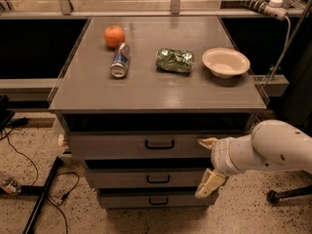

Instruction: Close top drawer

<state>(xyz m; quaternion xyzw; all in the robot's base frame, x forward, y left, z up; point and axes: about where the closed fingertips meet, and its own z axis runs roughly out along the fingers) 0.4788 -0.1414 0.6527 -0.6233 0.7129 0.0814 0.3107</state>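
Observation:
The top drawer [122,145] is a wide grey box with a flat front and a small black handle [159,144] at its centre. It stands pulled out a little from under the grey tabletop [156,89], with a dark gap above its front. My gripper [208,165] is at the right end of the drawer front. Its two cream fingers are spread apart, one fingertip [206,142] at the drawer front and the other [207,185] down by the lower drawers. It holds nothing.
On the tabletop lie an orange [114,35], a can on its side [120,60], a green crumpled bag [174,60] and a cream bowl [225,62]. Two narrower drawers [146,178] sit below. Cables and a black stand leg [41,199] lie on the floor at left.

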